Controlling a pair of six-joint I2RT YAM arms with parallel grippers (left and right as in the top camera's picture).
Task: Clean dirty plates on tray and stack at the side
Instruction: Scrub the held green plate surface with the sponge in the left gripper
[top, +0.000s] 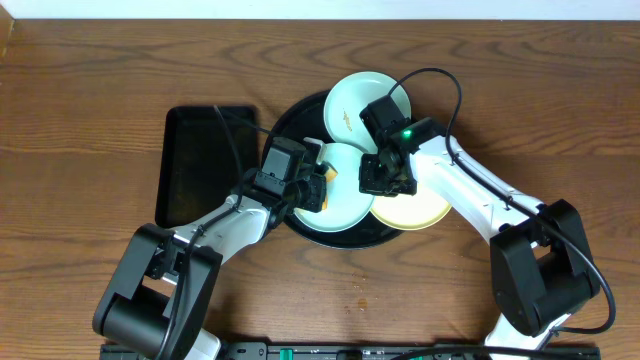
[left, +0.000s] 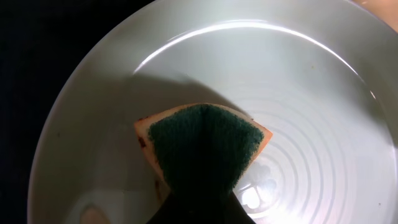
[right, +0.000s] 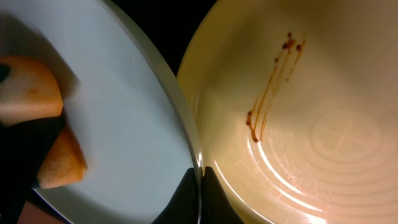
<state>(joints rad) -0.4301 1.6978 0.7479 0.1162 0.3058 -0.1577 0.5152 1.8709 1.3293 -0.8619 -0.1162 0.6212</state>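
1. Green-faced sponge is clamped in the left gripper, resting on the mint plate on the tray; scrub in small circles, flat.
2. Right gripper pinches that plate's rim; hold it steady.
3. Yellow plate, just beside, bears 1 brown streak.

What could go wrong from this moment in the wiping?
1. The right claw pinches only the rim of the mint plate; scrubbing pressure from the sponge in the left claw might tip it or make it slip.
2. That rim touches or overlaps the yellow plate, so its brown smear may spread onto the mint plate.
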